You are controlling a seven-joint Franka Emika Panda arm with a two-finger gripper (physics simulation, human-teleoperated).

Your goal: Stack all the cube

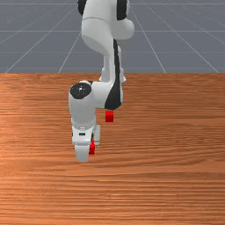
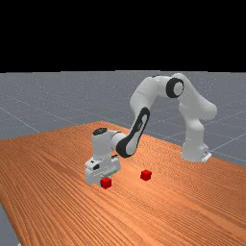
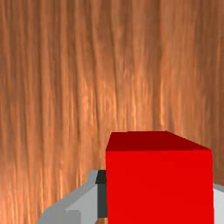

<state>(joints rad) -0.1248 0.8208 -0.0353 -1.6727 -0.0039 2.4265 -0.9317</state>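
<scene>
Front view shows you the end effector (image 1: 89,151) over the orange-brown wood surface (image 1: 176,180), clenched on one of your two red cubes. That gripped red cube (image 1: 92,148) sits between its fingertips, partly hidden by the nearer finger. Your other red cube (image 1: 109,116) stands on the surface, closer to the base of the Panda arm (image 1: 97,33) and a little toward the front view's right, well apart from the first.

From the far view, you see the gripped cube at the end effector's low edge, with the other cube off toward the far view's right, so your two cubes stand separate rather than one on the other. You cannot tell from these views whether the gripped cube is touching the surface.

Down in the wrist view, the gripped cube is right between your fingers (image 3: 72,208), upright and square to them. One dark pad (image 3: 102,199) lies flat against its side; on the opposite side, the cube hides where the second finger meets it.
</scene>
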